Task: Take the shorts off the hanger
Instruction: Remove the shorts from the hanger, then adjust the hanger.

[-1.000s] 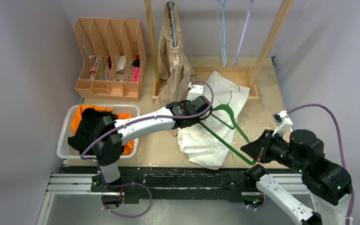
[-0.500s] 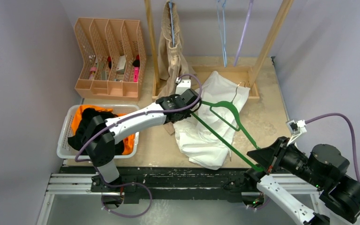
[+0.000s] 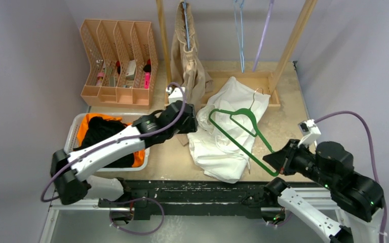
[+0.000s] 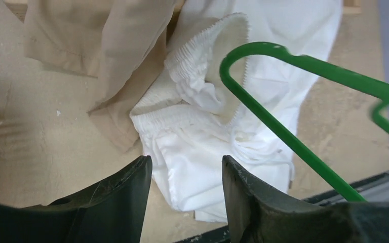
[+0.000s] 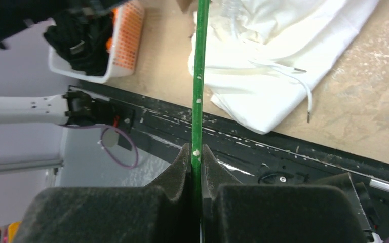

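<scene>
Gripping green hanger (image 5: 198,76) at 4 o'clock, already off white shorts (image 3: 218,157), right fingers (image 5: 182,172) closed; left fingers (image 4: 116,202) open, empty.

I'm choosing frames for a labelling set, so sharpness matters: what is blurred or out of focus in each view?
Top external: evenly lit, sharp, soft shadows by the white shorts. Left wrist: their waistband is crisp; the green hanger smears near the right edge. Right wrist: the right hand is soft up close, the hanger beyond it sharp.
</scene>
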{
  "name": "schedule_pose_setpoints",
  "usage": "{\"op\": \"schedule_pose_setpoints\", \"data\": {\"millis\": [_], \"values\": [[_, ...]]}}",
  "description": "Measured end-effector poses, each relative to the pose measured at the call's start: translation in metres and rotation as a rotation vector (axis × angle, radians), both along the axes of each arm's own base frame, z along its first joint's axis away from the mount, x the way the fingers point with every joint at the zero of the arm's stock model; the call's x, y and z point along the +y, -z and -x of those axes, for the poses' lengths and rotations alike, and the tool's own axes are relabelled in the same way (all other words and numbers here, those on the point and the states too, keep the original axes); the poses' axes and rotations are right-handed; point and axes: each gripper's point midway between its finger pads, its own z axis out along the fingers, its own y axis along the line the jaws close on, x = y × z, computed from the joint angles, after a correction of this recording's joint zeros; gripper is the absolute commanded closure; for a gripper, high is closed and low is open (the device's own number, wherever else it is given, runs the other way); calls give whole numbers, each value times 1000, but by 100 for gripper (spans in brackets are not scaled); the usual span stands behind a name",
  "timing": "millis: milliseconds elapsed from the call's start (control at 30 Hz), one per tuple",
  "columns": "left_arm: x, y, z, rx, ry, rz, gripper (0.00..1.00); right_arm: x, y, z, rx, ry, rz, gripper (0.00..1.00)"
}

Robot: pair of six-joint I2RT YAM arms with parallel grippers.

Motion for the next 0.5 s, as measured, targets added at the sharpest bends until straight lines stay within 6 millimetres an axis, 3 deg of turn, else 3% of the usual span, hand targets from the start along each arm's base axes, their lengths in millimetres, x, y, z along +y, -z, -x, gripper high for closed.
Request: {"op": "schedule_pose_setpoints", "data": {"millis": [167,267,400,500], "values": [[6,-45,23,-38,34,199,45,-1,12,-12,31,22,65,100],[-9,-70,30,-40,91,305,41,-2,13,-12,23,22,75,100],[-58,-122,26,-54,187,406,38,-1,19,-14,28,15,94,100],[-114,-184,20,-125,269,459,34,0,23,-14,37,3,102,100]]}}
